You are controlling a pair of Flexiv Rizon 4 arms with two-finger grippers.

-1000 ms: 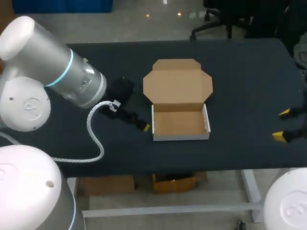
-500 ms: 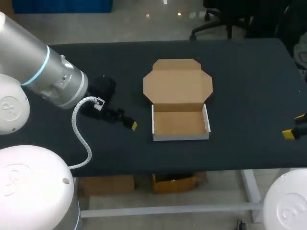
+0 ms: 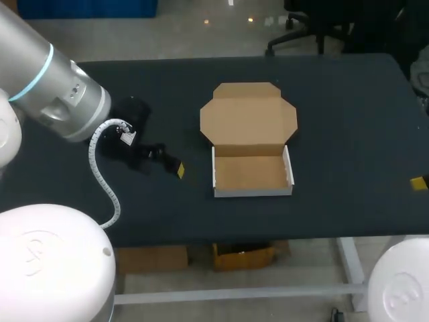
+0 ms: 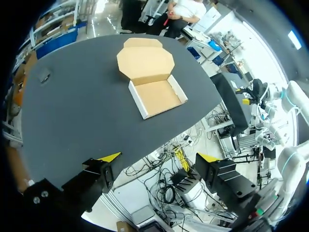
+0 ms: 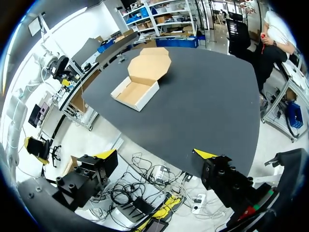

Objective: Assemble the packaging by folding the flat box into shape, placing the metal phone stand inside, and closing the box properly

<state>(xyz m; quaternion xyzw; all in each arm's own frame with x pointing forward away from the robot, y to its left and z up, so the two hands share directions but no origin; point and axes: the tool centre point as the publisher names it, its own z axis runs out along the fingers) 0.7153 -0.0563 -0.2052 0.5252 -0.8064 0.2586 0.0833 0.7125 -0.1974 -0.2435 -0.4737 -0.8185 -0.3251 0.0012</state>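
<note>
Both arms have drawn back from the box (image 3: 249,149): the left claw (image 4: 158,157) has slid away to the box's left and the right claw (image 5: 155,154) has pulled off past its right, towards the edge of the black bench (image 3: 335,134). Each claw stands spread wide with nothing between its fingers. The box sits mid-bench, its shallow white-walled tray nearest the robot and already folded up, and its brown lid (image 3: 248,119) lying flat open behind. It looks like thin cardboard: light, easily pushed across the bench, stiff only along its creases and easy to crush. The lid's far edge seems the best hold, with the tray steadied. The metal phone stand lies on the bench, well to the box's left. No print is readable on the box.
</note>
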